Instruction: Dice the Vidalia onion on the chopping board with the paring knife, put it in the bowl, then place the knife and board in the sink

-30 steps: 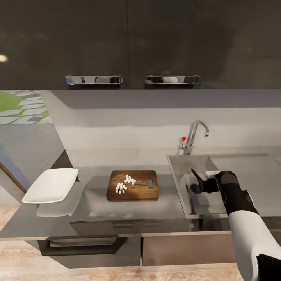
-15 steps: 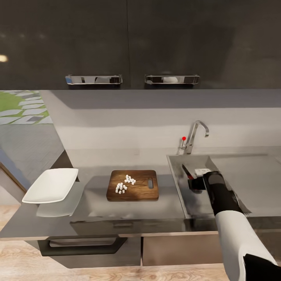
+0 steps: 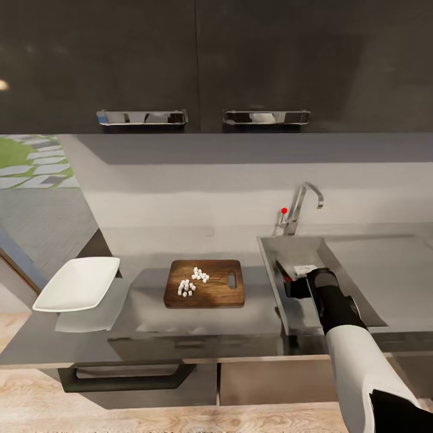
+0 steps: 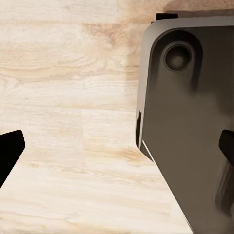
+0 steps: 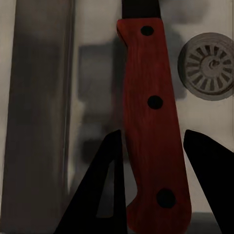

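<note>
Since a second ago I am bringing my right arm in toward the left and slightly lower over the sink (image 3: pixel 337 246); the wrist that was sitting near the middle of the basin is now hanging close to its left wall. The head camera is drifting a little too, so the cabinet handles are sitting slightly higher in the picture. The board (image 3: pixel 205 284), the onion cubes (image 3: pixel 193 282) on it and the bowl (image 3: pixel 78 284) are not moving on the counter (image 3: pixel 198 331).

The right gripper (image 5: pixel 151 141) is holding the knife (image 5: pixel 153 122): its jaws are closed partway, a dark finger (image 5: pixel 105 185) lying along each side of the red handle. The knife's long axis is running straight out from the wrist, blade end leading. In the head view the dark blade is pointing away and to the left, over the basin near its left wall. Beneath the handle I am seeing the round drain (image 5: pixel 208 66) just off to one side.

The left gripper (image 4: pixel 117 151) is hanging with its jaws spread wide and nothing between them, over pale wood floor (image 4: pixel 68 97) beside a dark part of the robot's base (image 4: pixel 190 122).

I am reading no writing or labels anywhere; the white patch on the right wrist is too small to make out.
</note>
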Robot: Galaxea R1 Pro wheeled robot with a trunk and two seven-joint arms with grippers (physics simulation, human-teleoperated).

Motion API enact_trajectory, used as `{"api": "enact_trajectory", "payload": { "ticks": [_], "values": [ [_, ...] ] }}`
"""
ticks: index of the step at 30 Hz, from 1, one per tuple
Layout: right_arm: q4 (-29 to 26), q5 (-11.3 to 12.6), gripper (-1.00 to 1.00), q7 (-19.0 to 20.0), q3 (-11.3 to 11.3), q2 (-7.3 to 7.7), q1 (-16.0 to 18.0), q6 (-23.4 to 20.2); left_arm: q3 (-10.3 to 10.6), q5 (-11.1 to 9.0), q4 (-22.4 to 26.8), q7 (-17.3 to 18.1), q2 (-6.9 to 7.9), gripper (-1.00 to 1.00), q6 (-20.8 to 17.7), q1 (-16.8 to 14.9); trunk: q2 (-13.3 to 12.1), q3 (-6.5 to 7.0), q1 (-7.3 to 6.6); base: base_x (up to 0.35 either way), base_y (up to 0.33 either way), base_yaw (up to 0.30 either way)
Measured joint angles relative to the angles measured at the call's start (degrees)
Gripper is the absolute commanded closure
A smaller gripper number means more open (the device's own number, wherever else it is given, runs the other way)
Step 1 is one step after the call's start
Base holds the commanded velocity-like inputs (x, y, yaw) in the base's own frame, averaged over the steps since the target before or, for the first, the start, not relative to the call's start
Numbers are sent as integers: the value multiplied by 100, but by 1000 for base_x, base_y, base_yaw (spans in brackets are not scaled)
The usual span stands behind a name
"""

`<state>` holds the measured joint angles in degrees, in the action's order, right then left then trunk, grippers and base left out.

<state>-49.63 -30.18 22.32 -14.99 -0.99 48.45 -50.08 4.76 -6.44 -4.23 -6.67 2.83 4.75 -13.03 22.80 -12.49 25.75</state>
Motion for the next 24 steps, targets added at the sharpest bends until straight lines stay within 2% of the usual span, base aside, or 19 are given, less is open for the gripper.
{"api": "enact_trajectory", "payload": {
  "ticks": [9, 16, 17, 24],
  "values": [
    [3, 2, 100, -115, -2, 4, 0, -1, -31, 0, 0, 1, 5, -100, -1, 4, 1, -83, -1, 115, -124, 0],
    [4, 9, 100, -116, 8, 1, 0, 1, -40, 0, 0, 0, 14, -100, 0, 4, 0, -144, 0, 24, -25, 0],
    [4, 10, -100, -116, 9, 1, 0, 1, -40, 0, 0, 0, 16, -100, 0, 3, 1, -147, 0, 2, -2, 0],
    [0, 11, -100, -98, 7, -8, 0, -4, -40, 0, 0, 0, 17, -100, 0, 4, 1, -151, 0, 0, 0, 0]
  ]
}}
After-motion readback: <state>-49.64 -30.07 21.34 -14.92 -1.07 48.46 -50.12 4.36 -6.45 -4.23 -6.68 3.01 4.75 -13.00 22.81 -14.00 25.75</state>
